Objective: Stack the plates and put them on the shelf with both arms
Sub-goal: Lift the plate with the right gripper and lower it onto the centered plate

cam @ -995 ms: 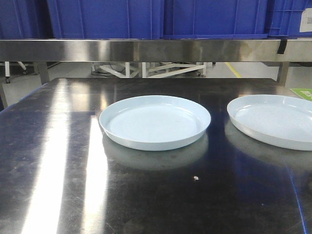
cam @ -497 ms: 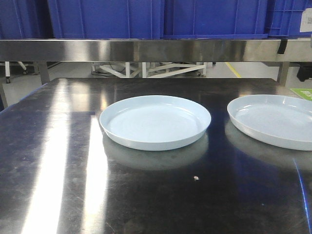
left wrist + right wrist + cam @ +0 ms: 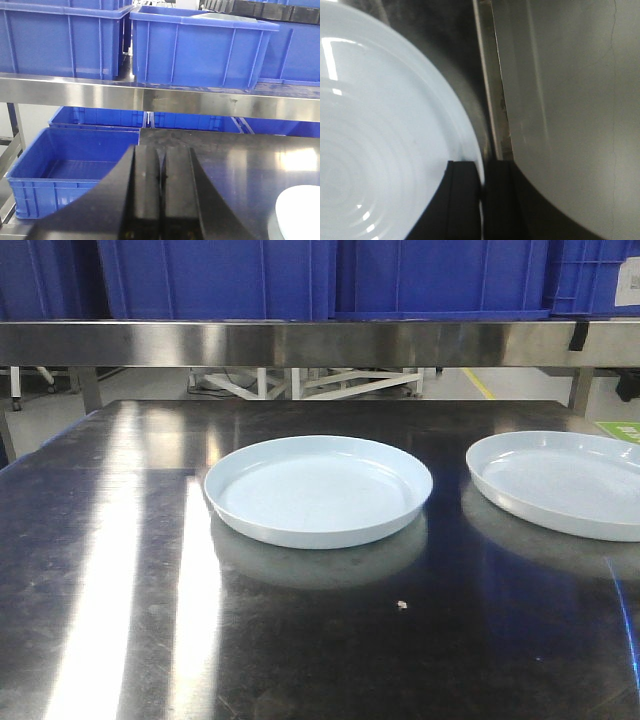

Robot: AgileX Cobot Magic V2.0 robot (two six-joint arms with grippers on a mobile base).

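Observation:
Two pale bluish-white plates lie apart on the dark steel table, one in the middle point(image 3: 318, 490) and one at the right point(image 3: 560, 485). In the right wrist view my right gripper point(image 3: 481, 172) is shut on the right plate's point(image 3: 385, 135) rim, one finger inside the plate and one outside, at the table's edge. My left gripper point(image 3: 161, 172) is shut with nothing between its fingers, above the table's left part; a plate edge point(image 3: 300, 212) shows at its lower right. The shelf beam point(image 3: 320, 342) runs across behind the table. Neither gripper shows in the front view.
Blue plastic crates point(image 3: 220, 275) stand on the shelf point(image 3: 150, 97), and more blue crates point(image 3: 70, 165) sit low at the table's left. The table edge point(image 3: 495, 100) borders grey floor point(image 3: 570, 100). A small white speck point(image 3: 402, 605) lies on the table point(image 3: 120, 570).
The right plate's near right rim has risen very slightly in the front view. The middle plate has not moved.

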